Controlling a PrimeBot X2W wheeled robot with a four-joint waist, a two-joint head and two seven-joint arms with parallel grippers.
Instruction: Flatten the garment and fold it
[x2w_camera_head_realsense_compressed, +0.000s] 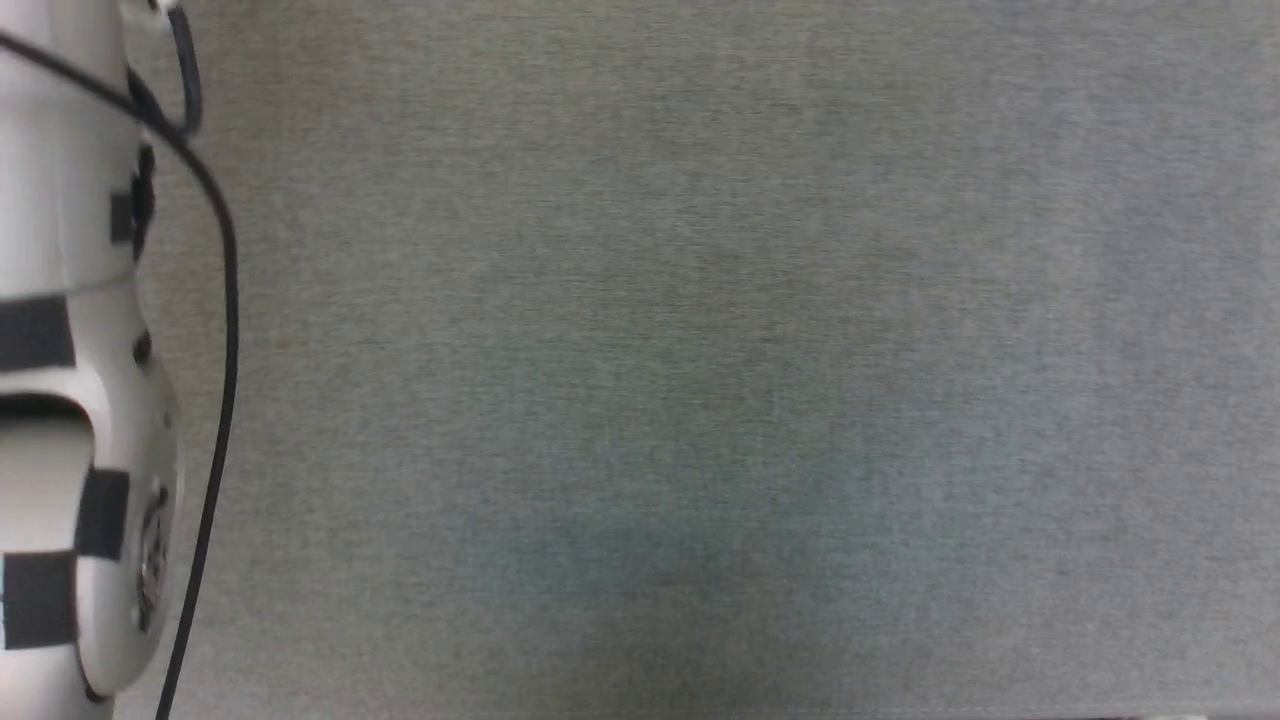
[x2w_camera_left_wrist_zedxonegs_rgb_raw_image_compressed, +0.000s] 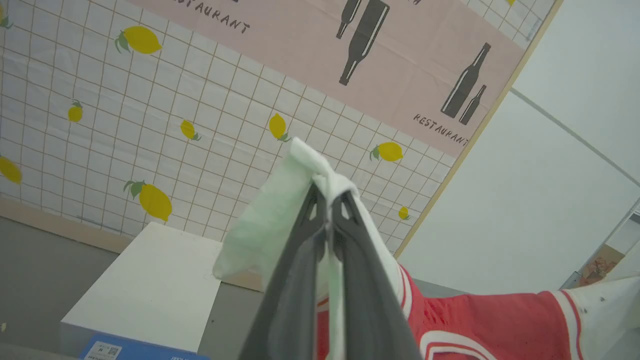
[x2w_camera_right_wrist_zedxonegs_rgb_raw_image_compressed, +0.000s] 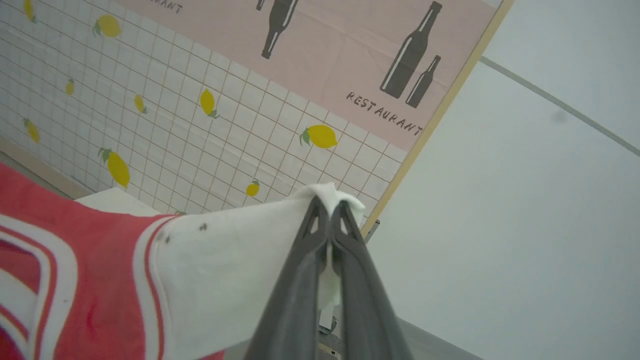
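In the head view, my pale left forearm (x2w_camera_head_realsense_compressed: 70, 400) and its black cable (x2w_camera_head_realsense_compressed: 225, 350) run down the left edge over a plain grey surface (x2w_camera_head_realsense_compressed: 700, 350).

In the left wrist view, my left gripper (x2w_camera_left_wrist_zedxonegs_rgb_raw_image_compressed: 327, 202) is clamped on a white sleeve (x2w_camera_left_wrist_zedxonegs_rgb_raw_image_compressed: 270, 220) of the garment (x2w_camera_left_wrist_zedxonegs_rgb_raw_image_compressed: 480, 320), whose red body hangs at lower right.

In the right wrist view, my right gripper (x2w_camera_right_wrist_zedxonegs_rgb_raw_image_compressed: 328, 206) pinches the other white sleeve (x2w_camera_right_wrist_zedxonegs_rgb_raw_image_compressed: 225, 260). Red cloth stretches away to the left, held up before a lemon-tiled wall (x2w_camera_right_wrist_zedxonegs_rgb_raw_image_compressed: 200, 140).

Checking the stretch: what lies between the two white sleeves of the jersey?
The jersey's red body spans between them, shown in the left wrist view.
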